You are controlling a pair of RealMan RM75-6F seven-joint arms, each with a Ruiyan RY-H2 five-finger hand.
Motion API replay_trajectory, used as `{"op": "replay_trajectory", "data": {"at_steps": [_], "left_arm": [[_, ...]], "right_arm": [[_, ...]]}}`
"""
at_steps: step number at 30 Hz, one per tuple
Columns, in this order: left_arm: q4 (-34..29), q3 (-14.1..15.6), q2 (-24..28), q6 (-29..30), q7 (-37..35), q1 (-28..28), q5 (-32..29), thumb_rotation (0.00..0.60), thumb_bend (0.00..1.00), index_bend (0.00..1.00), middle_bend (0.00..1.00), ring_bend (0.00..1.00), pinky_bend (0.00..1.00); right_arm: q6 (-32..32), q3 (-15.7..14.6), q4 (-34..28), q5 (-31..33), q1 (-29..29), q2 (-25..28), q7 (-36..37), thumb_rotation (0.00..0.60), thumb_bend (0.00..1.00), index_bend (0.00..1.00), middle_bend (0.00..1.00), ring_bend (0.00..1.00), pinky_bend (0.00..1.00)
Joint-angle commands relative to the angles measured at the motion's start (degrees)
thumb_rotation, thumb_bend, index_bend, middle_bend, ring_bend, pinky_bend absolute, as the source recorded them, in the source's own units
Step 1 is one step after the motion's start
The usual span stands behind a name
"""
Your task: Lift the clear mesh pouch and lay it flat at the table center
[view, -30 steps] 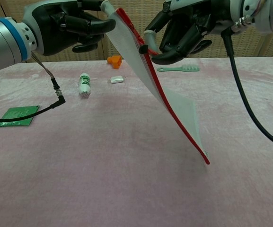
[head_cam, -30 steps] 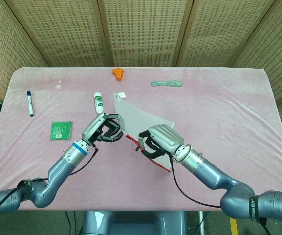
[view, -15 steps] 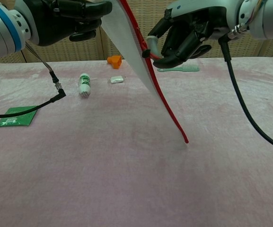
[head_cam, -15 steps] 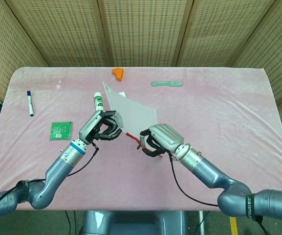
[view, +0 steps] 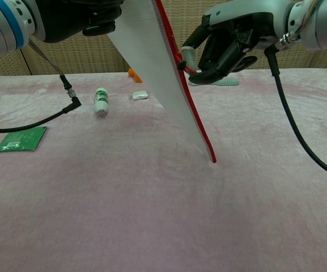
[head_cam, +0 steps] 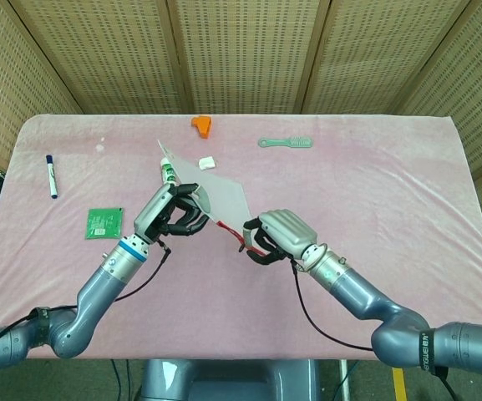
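Tabletop (view: 152, 215): pouch (view: 157, 73) higher, steeper now

Two robot hands hold a clear mesh pouch (head_cam: 215, 194) above a pink-covered table (head_cam: 374, 184). The left hand (head_cam: 172, 213) grips its edge at 9 o'clock, the right hand (head_cam: 276, 235) its red-trimmed edge at 4 o'clock. Around them lie a green card (head_cam: 105, 222) and blue marker (head_cam: 51, 175) toward 9 o'clock, an orange piece (head_cam: 201, 124) and green comb (head_cam: 286, 143) toward 12 o'clock.

Pouch (view: 157, 73): clear-white mesh w/ red edge. Cloth (head_cam: 374, 184) pink. Card (head_cam: 105, 221) green, near left edge. Comb (head_cam: 286, 143) pale green.
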Motion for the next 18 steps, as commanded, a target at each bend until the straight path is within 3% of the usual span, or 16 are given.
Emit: {"op": "replay_trajectory", "data": {"at_steps": [1,18], "left_arm": [[-0.21,-0.21,0.16,0.01,0.15,0.00,-0.21,0.600,0.63,0.86,0.90,0.81,0.91],[-1.29,-1.94,1.58,0.47,-0.13,0.30,-1.20,0.600,0.63,0.86,0.90,0.81,0.91]], "right_arm": [[0.00,-0.21,0.16,0.52,0.11,0.01,-0.47,0.600,0.90,0.80,0.98,0.92,1.00],[-0.96,-1.31,1.24,2.25,0.41,0.12,-2.08,0.600,0.90,0.80,0.98,0.92,1.00]]}}
